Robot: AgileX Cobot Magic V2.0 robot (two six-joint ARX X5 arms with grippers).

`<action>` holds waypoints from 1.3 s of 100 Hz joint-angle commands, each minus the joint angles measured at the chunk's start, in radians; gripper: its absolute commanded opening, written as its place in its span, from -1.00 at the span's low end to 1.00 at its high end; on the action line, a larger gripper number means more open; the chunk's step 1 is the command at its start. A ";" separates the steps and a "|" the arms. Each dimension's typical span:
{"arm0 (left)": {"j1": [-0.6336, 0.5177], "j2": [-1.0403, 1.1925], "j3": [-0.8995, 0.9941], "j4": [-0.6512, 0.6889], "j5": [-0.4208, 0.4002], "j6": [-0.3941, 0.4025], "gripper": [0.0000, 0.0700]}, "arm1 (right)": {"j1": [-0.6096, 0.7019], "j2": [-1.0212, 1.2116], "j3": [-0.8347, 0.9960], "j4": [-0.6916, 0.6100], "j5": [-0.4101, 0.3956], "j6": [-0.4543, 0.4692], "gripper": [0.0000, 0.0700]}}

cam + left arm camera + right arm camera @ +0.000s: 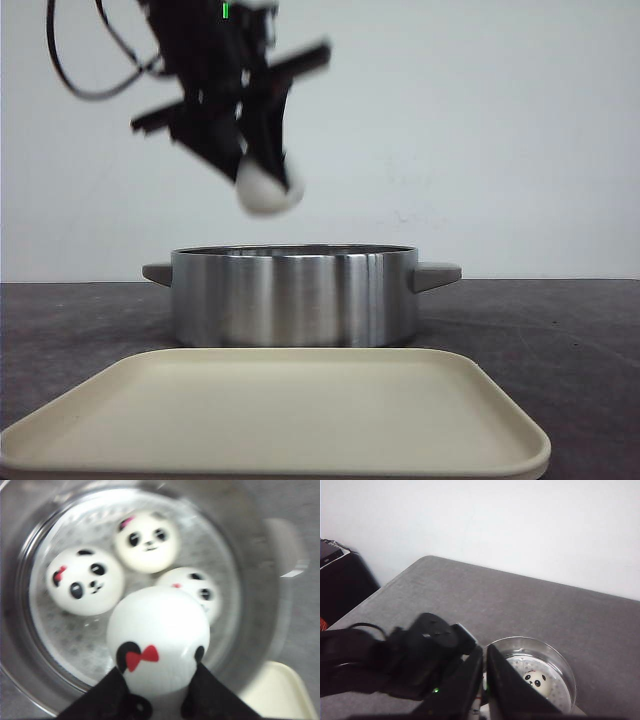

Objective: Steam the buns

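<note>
**Left arm with one panda bun above the steel steamer pot**

Item 1. Round, shiny stainless-steel steamer pot [294,296] with a grey stub handle on each side, standing on the dark grey speckled counter [560,330]. Its floor is a perforated plate, seen in the left wrist view.

Item 2. Three smooth white dome-shaped buns with black panda faces, resting inside the pot: one with a red bow at its ear [84,581], one with a pink mark at its ear [146,542] just beside it, and a third [197,591] partly hidden behind the held bun. The right wrist view shows one bun in the pot [536,681].

Item 3. Fourth white panda bun with a red bow [159,639], held in the air over the pot's opening, apart from the rim and from the buns below. In the front view it appears as a white blurred ball [267,190] above the pot's left half.

Item 4. Black left gripper [159,687], jaws closed on the fourth bun, one finger at each side of it.

Item 5. Black right gripper [485,690], away from the pot's interior; its two fingers lie nearly together with only a thin slit between them and hold nothing.

Item 6. Flat cream-coloured rectangular tray with rounded corners [276,462], on the counter in front of the pot.
</note>
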 commanded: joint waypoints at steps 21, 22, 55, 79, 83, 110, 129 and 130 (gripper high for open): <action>0.030 0.127 0.018 0.029 0.004 -0.014 -0.87 | 0.011 0.011 0.016 -0.014 0.005 0.011 -0.98; 0.031 0.129 0.018 0.029 0.004 -0.014 -0.86 | 0.011 0.011 0.016 -0.015 0.005 0.011 -0.98; 0.032 0.144 0.041 0.012 0.013 -0.015 0.70 | 0.011 0.012 0.015 -0.045 0.028 0.010 -0.98; 0.032 0.137 0.173 -0.082 0.012 -0.016 0.66 | 0.011 0.018 0.014 -0.086 0.037 -0.011 -0.98; 0.032 0.125 0.196 -0.098 0.010 -0.016 0.55 | 0.011 0.021 0.013 -0.104 0.061 -0.026 -0.98; 0.032 -0.140 0.200 -0.092 -0.061 0.008 -0.80 | 0.011 0.026 -0.083 -0.128 0.208 -0.037 -0.98; 0.032 -0.381 0.171 -0.094 -0.137 0.067 -0.99 | 0.011 -0.050 -0.327 0.117 0.200 -0.036 -0.98; 0.032 -0.394 0.168 -0.094 -0.140 0.069 -0.99 | 0.011 -0.056 -0.343 0.132 0.199 -0.036 -0.98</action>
